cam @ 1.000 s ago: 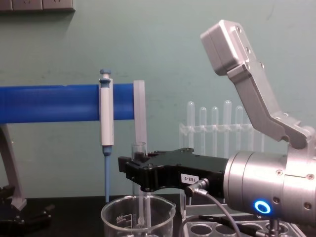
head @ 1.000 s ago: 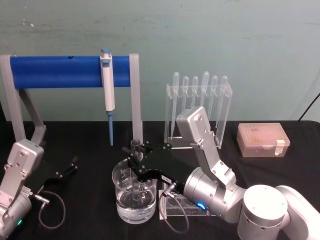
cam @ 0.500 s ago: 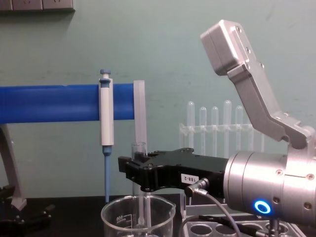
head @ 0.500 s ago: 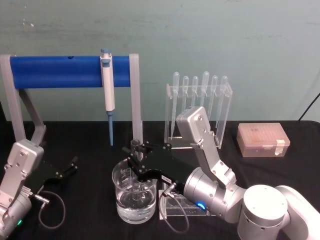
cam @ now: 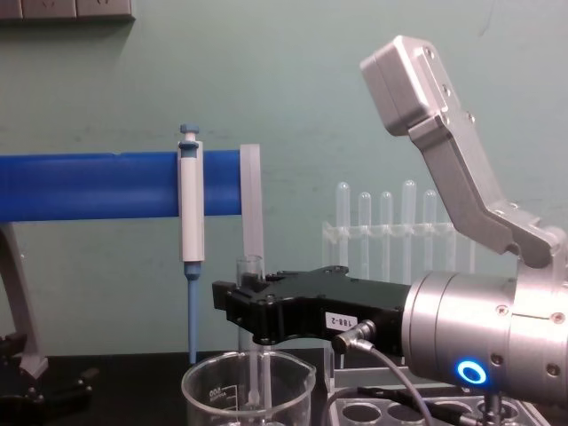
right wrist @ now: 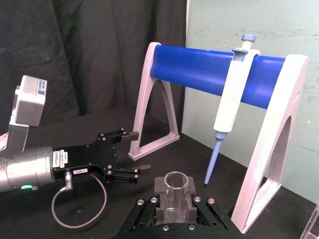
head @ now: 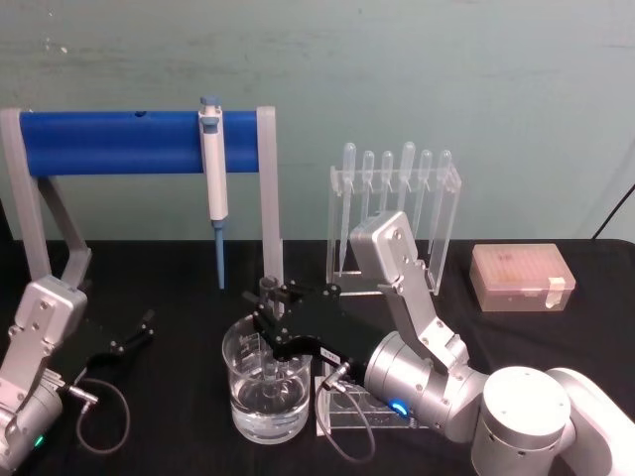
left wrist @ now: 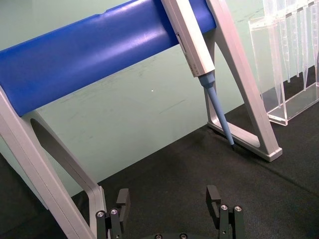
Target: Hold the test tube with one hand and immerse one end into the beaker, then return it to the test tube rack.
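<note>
Glassware and stands crowded the black table, and the right claw reached in from the right, level above the beaker, pressed onto the test tube just below its open rim. The tube stood upright, its rim poking above the black fingers and its lower part hanging down inside the beaker. The beaker held clear liquid in its lower part, and I could not tell whether the tube's rounded end touched that liquid. The beaker sat near the front, a little left of centre. The clear test tube rack lay just to its right, partly hidden by the right arm's silver wrist, with empty round holes showing along its top in the chest view. The left claw rested low at the near left, well apart from the beaker, its fingers spread and holding nothing. Behind the beaker stood a blue pipettor stand with a white-and-blue pipettor hanging from its bar, tip pointing down. To the right of that stand, a clear pipette rack held a row of bulb-topped plastic pipettes, and a pink tip box sat at the far right of the table.
</note>
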